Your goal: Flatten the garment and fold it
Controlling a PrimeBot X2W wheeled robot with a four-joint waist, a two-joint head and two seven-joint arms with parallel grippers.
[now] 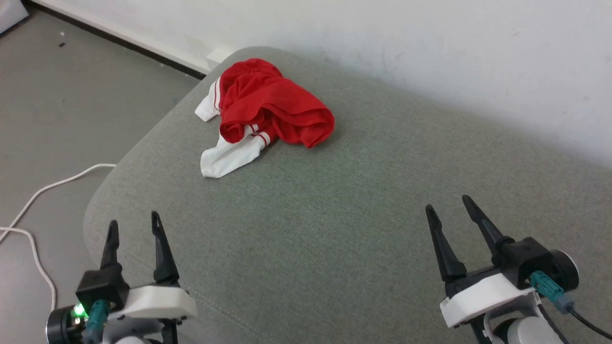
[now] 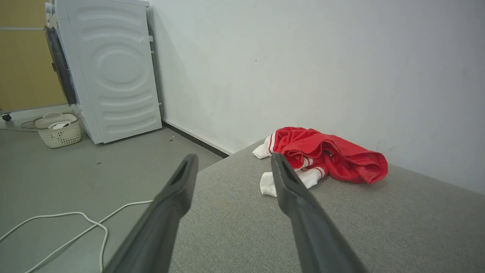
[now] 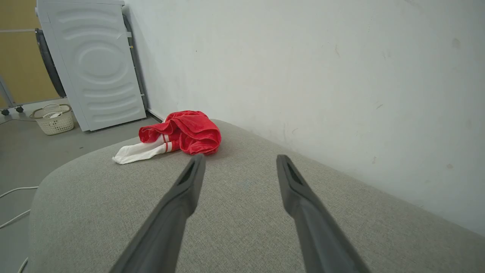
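The garment, a red jersey with white sleeves edged in red stripes, lies crumpled in a heap at the far left corner of the grey fabric-covered bench, close to the white wall. One white sleeve trails toward the near left, ending short of the bench's rounded left edge.

The left gripper hovers over the near left corner and the right gripper over the near right. Both have their fingers spread apart and hold nothing. A wide stretch of bare fabric separates them from the jersey.

In the head view, a white cable snakes over the grey floor left of the bench.

The left wrist view looks past the left gripper at the garment. It also shows a white washing machine against the wall and a cream laundry basket beside it on the floor.

The right wrist view, along the right gripper, takes in the bench's curved left end. The garment sits near that end, with open surface on its near side. The bench's far edge runs close along the wall.
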